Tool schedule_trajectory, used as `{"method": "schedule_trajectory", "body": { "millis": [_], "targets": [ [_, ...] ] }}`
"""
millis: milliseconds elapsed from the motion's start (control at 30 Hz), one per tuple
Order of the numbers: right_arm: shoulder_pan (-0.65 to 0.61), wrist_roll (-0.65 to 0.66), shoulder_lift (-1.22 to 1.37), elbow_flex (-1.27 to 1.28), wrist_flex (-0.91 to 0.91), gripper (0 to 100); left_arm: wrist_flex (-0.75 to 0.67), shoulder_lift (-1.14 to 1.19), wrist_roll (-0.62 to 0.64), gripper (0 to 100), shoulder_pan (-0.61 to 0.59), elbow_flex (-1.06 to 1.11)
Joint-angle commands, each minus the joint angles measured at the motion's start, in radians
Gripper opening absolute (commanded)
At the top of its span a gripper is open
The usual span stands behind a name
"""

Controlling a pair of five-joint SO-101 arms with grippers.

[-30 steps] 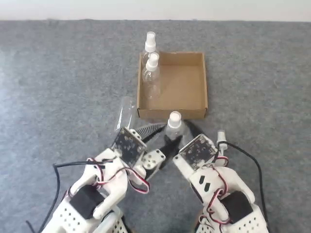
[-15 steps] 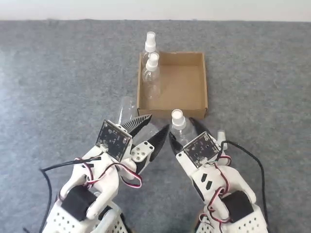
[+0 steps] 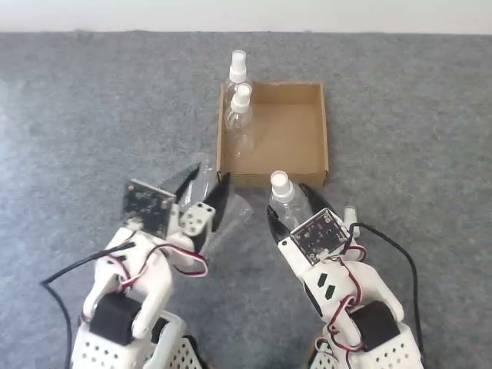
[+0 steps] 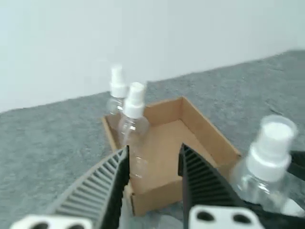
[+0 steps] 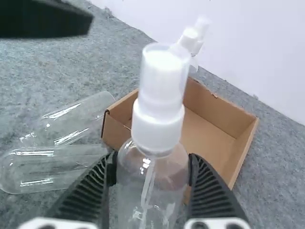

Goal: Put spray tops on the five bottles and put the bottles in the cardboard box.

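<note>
Clear-plastic bottle [image 5: 155,157] with a white spray top is held upright, pinched between the fingers of the right gripper [image 3: 290,209], just short of the cardboard box's [image 3: 273,179] near wall. The step in hand looks like boxing it, so the next move calls for a lift over that wall. The left gripper [image 3: 201,188] hangs, fingers spread, above two uncapped bottles [image 5: 62,143] lying on the bench [image 3: 400,115]. Farther off, one capped bottle [image 3: 240,123] stands inside the box and a second capped bottle [image 3: 237,68] just behind it.
</note>
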Motion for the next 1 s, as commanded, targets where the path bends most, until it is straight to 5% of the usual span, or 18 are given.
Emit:
{"method": "schedule_trajectory", "body": {
  "millis": [0, 367, 600, 967],
  "targets": [
    [0.015, -0.009, -0.018, -0.005, -0.024, 0.7, -0.032, -0.077, 0.018, 15, -0.098, -0.059],
    [0.015, -0.144, -0.018, -0.011, -0.024, 0.9, 0.015, -0.252, 0.018, 15, -0.384, 0.124],
    [0.013, -0.176, -0.018, -0.018, -0.041, 0.9, 0.017, -0.256, 0.020, 15, -0.410, 0.179],
    [0.010, -0.175, -0.013, 0.095, -0.381, 0.7, 0.009, -0.256, 0.020, 15, -0.491, 0.214]
  ]
}}
